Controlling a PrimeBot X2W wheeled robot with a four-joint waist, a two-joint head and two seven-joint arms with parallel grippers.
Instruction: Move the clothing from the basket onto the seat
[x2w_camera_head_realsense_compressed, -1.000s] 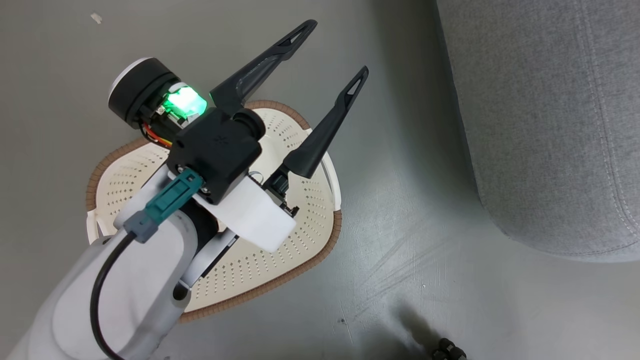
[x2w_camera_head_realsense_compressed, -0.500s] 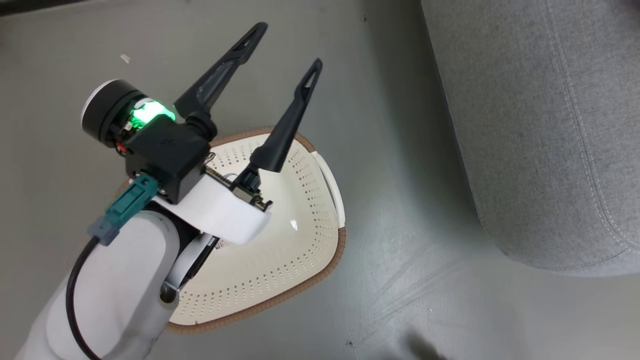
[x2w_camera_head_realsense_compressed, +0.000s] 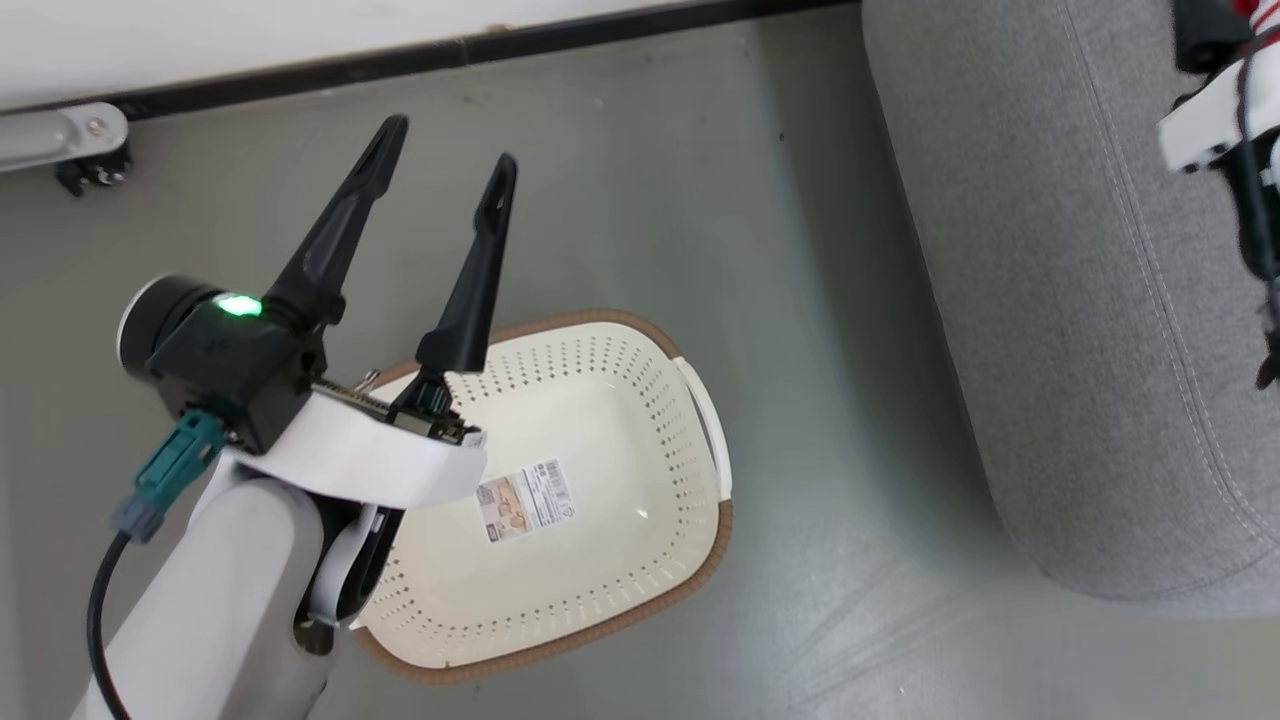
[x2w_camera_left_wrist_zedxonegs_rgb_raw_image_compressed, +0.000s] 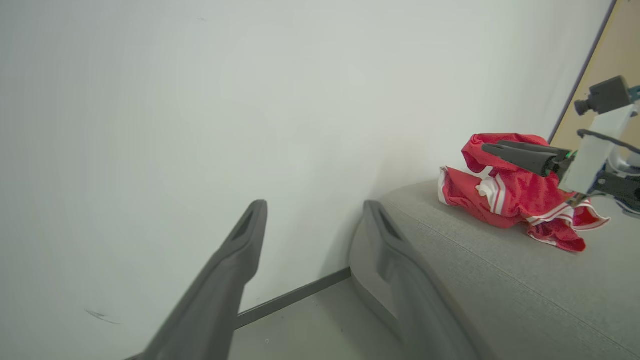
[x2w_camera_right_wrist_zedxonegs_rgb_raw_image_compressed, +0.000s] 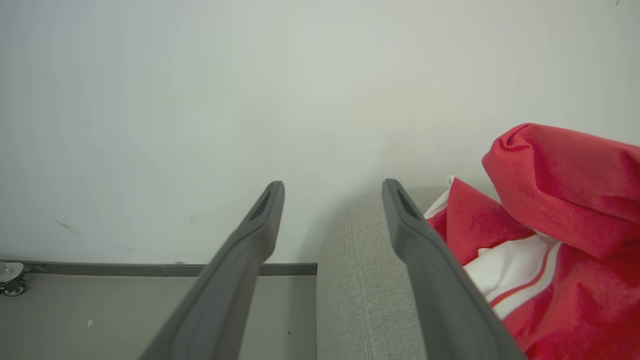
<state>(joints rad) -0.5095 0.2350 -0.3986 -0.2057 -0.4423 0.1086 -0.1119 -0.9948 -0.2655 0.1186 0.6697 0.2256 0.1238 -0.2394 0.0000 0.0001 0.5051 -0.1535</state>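
Since the basket (x2w_camera_head_realsense_compressed: 650, 380) on the floor (x2w_camera_head_realsense_compressed: 800, 250) holds nothing but a printed label (x2w_camera_head_realsense_compressed: 525, 500) on its bottom, the relation that matters is where the clothing (x2w_camera_left_wrist_zedxonegs_rgb_raw_image_compressed: 470, 197) lies: heaped red and white on the seat (x2w_camera_head_realsense_compressed: 1050, 300), well apart from the basket and on the robot's right. The right gripper (x2w_camera_right_wrist_zedxonegs_rgb_raw_image_compressed: 333, 186) is by far the nearer tool. Its fingers are spread wide with nothing between them and point past the seat's rounded end toward the wall (x2w_camera_right_wrist_zedxonegs_rgb_raw_image_compressed: 200, 100). In its wrist view the clothing sits just beside the right-hand finger, though whether the two touch cannot be told. The left gripper (x2w_camera_head_realsense_compressed: 450, 145) hangs by the basket's left end, likewise wide and empty, its fingers aimed at the dark baseboard (x2w_camera_head_realsense_compressed: 600, 35). Judged from this, nothing is left to fetch, so the next move probably calls only for the right gripper to draw clear of the clothing without snagging loose fabric.
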